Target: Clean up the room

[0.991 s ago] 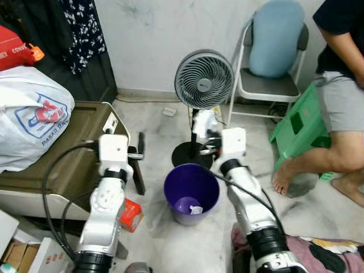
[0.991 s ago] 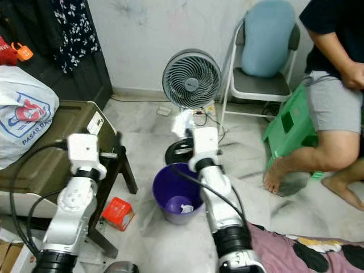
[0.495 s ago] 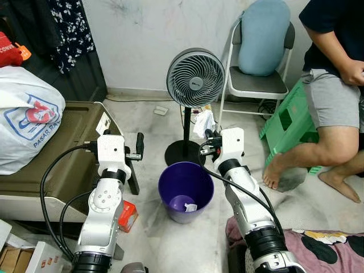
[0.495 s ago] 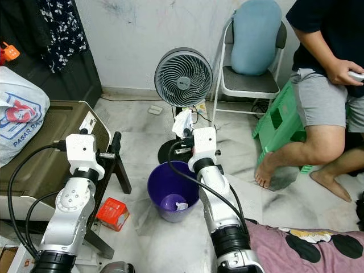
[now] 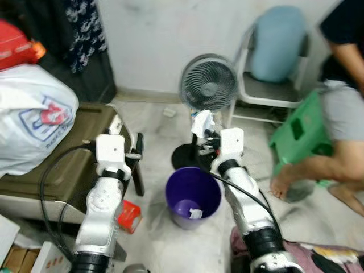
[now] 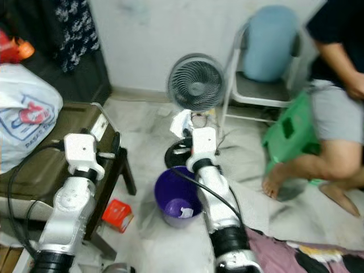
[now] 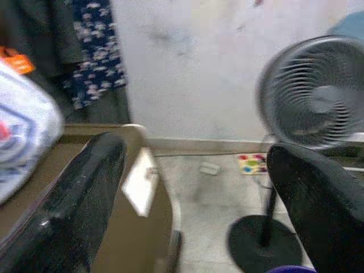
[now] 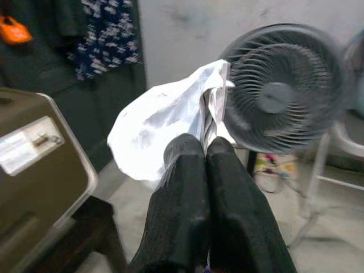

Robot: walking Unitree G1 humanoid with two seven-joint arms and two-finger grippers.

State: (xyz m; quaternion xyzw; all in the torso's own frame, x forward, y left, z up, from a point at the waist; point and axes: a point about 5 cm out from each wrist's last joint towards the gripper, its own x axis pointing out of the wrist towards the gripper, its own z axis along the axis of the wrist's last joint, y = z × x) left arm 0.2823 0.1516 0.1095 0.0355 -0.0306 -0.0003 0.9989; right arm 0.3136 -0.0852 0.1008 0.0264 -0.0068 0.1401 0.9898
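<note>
Pale marble floor is spreading under a round purple plastic bin. My right tool is clamping a crumpled white tissue, raised beyond the bin's far rim, close to the grey standing fan. Released here, it would likely drift and miss. My left tool is standing wide apart, arm bent, empty.

Head pair: look forward and down from above both arms, sharing the purple bin and fan.
Left wrist: faces far along its spread fingers.
Right wrist: close behind its fingers, facing the fan.
</note>
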